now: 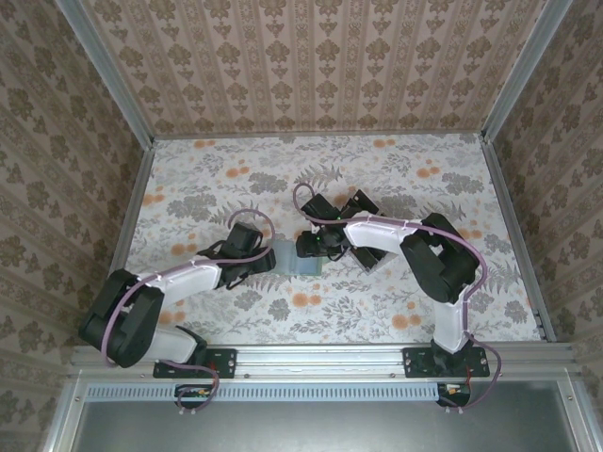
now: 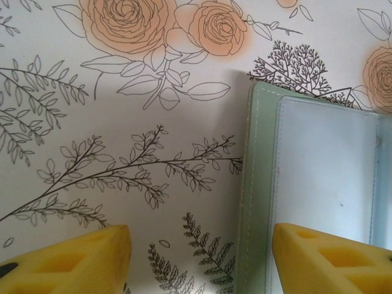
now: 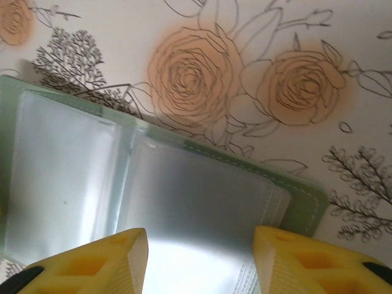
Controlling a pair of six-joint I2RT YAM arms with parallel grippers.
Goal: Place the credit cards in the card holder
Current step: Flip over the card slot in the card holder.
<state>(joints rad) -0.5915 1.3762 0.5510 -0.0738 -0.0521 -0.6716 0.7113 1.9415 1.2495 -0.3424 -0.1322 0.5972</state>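
W/ L jaws apart, empty, astride left edge of card holder [image 2: 318, 184], R jaws apart, empty, over its clear pockets: press down first to pin it flat. Lies open on bench [image 1: 377, 311] btwn arms; feed each card square to pocket mouth, slowly.

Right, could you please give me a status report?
Left gripper, right gripper: jaws open, empty. Sage-green stitched folding card holder lies open beneath both, visible pockets empty. Nothing in the way.

The table [image 1: 377, 315], covered in a floral print, carries the card holder [image 2: 318, 184], which lies open and flat on it. The holder is partly under one finger of the left gripper [image 2: 202, 260] and directly beneath the right gripper [image 3: 201, 260].
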